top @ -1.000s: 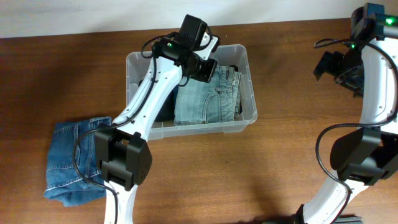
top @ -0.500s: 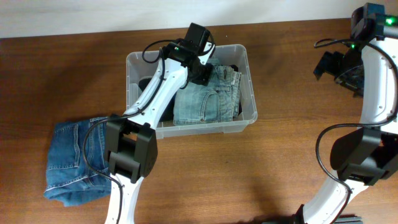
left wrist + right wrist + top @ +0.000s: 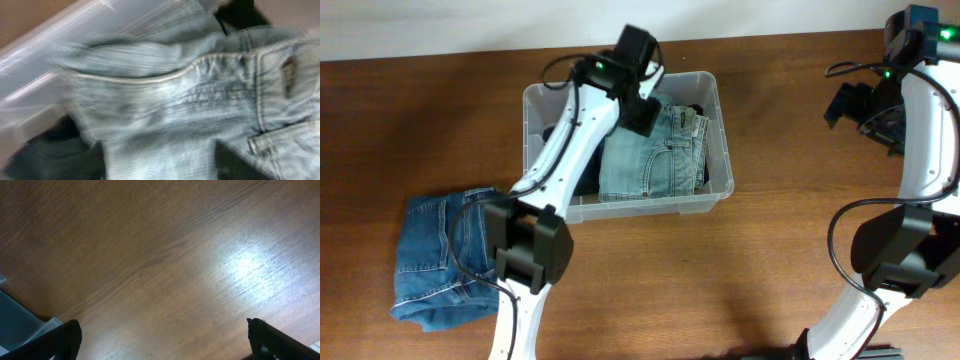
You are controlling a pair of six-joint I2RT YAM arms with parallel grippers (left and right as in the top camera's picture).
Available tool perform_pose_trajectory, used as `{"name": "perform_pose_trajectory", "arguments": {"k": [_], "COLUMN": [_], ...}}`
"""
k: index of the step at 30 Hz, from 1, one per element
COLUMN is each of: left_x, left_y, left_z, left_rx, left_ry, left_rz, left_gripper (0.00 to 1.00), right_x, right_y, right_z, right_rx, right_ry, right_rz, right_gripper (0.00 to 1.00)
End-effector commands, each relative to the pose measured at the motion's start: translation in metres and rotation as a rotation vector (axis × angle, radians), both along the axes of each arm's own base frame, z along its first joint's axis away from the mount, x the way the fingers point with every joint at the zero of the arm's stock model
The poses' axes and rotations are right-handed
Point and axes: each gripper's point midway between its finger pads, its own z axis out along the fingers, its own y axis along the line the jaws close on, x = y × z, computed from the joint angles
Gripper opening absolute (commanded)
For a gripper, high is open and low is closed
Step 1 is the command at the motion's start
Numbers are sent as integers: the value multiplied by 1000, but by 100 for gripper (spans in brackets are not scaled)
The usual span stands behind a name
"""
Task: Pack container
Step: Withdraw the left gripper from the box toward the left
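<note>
The container (image 3: 548,98), a clear plastic bin, stands at the back middle of the table. Folded light-blue jeans (image 3: 655,160) lie in its right half, and dark cloth (image 3: 558,133) shows at its left end. My left gripper (image 3: 650,112) hovers over the back of the bin, just above the jeans. The left wrist view is blurred: the light jeans (image 3: 190,100) fill it, the bin wall (image 3: 30,60) is at upper left, and my left gripper (image 3: 160,167) has dark fingers (image 3: 95,160) spread apart over the cloth. My right gripper (image 3: 162,335) is open over bare wood.
A second pair of darker blue jeans (image 3: 440,260) lies folded on the table left of the bin, near the left arm's base. The right arm (image 3: 920,130) stands at the far right edge, well away from the bin. A pale bin corner (image 3: 15,325) shows lower left.
The left gripper's jaws have parted and let go of the light jeans, which now rest in the bin. Its wrist has shifted slightly back. The right arm has not moved.
</note>
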Motion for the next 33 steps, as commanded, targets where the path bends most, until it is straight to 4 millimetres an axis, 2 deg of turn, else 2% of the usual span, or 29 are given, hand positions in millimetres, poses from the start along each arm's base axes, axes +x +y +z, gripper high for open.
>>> {"name": "perform_pose_trajectory", "arguments": {"k": [1,2,5,10,12,13,16,21,28,33], "left_x": [3,-5,-19,-35,-44,-51,-64,-74,-79,-97], "left_y": [28,41,59,93,118,138,174,231,255,279], "left_z": [93,118,152,188,197,200,200,200,186,159], "left_rx": [31,45,45,33,38,45,51,13,-68,-31], "left_ry": [-190,-220,-257,-298,-294,-275,-226,-176,-90,17], "left_rz": [51,72,98,155,232,297,408,595,660,727], "left_gripper": [99,99,99,99,99,99,99,99,99,99], "right_x": [-1,-1,-1,-1,-1,-1,-1,-1,-1,-1], "right_y": [-1,-1,-1,-1,-1,-1,-1,-1,-1,-1], "right_z": [-1,-1,-1,-1,-1,-1,-1,-1,-1,-1], "right_rx": [1,1,1,1,1,1,1,1,1,1], "right_ry": [4,4,4,4,4,4,4,4,4,4], "right_rz": [-14,-15,-15,-14,-15,-15,-15,-14,-15,-14], "right_gripper": [98,99,99,98,98,98,98,98,99,98]}}
